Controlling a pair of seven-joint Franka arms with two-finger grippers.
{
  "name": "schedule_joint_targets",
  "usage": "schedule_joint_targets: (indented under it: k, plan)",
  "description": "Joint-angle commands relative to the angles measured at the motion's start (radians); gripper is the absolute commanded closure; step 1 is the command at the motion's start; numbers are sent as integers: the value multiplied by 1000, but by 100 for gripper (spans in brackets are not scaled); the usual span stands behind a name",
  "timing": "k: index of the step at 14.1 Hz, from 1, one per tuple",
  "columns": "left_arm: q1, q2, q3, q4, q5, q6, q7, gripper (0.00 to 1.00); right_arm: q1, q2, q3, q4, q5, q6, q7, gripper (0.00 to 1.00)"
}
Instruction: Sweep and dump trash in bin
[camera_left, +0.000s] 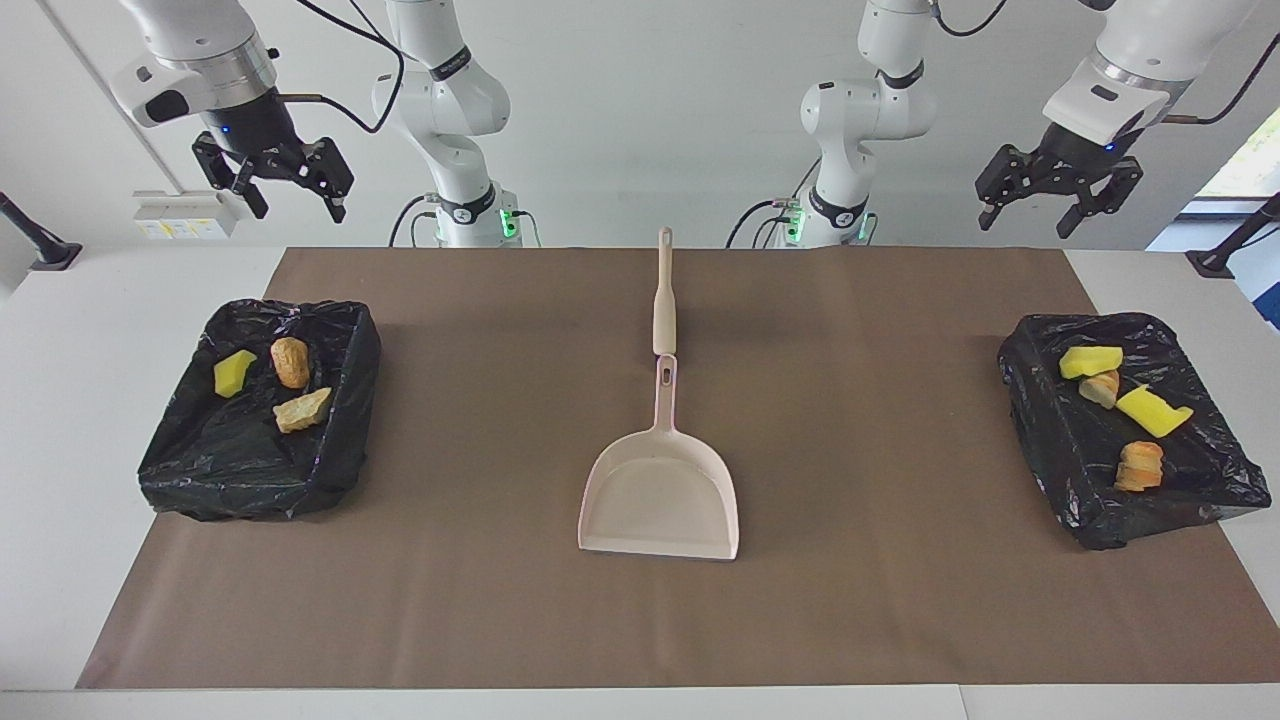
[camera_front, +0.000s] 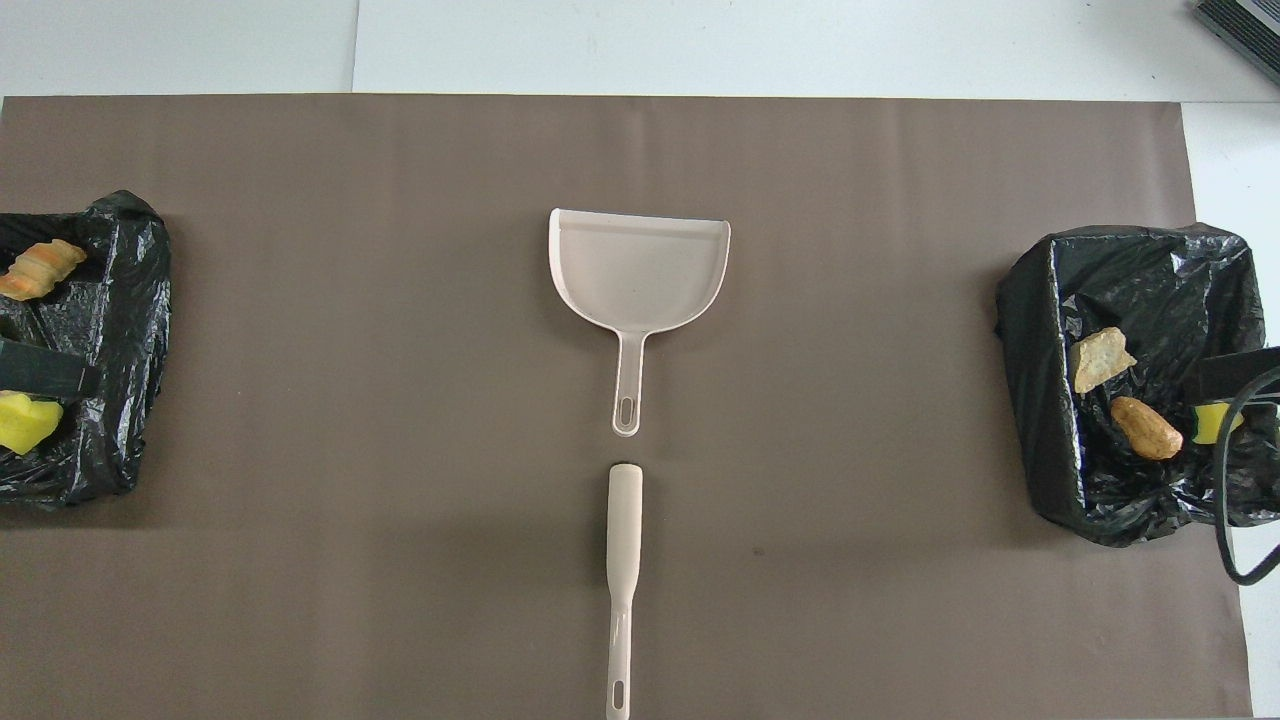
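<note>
Looks basically done: all the trash sits in the two lined bins, one below each raised, open claw, right claw and left claw. Dustpan and brush lie midway between them; nothing left to sweep, I'd say.

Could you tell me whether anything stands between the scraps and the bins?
Nothing visible: the scraps already lie in the two bins. The left gripper and right gripper each hang open above a bin.

White room, daylight.
Plain pale wall; white table under brown mat; bright window toward left arm's end.
</note>
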Motion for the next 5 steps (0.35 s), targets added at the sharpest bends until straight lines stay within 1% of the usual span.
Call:
schedule_joint_targets:
  k: [1, 2, 5]
  plan:
    - [18, 56, -5, 93, -3, -68, 11, 0, -6, -15, 11, -21, -13, 20, 15, 0]
    - [18, 68, 1, 112, -3, -81, 11, 0, -6, -17, 11, -21, -7, 20, 12, 0]
    - [16, 73, 1, 115, 7, -87, 11, 0, -8, -17, 9, -21, -6, 20, 9, 0]
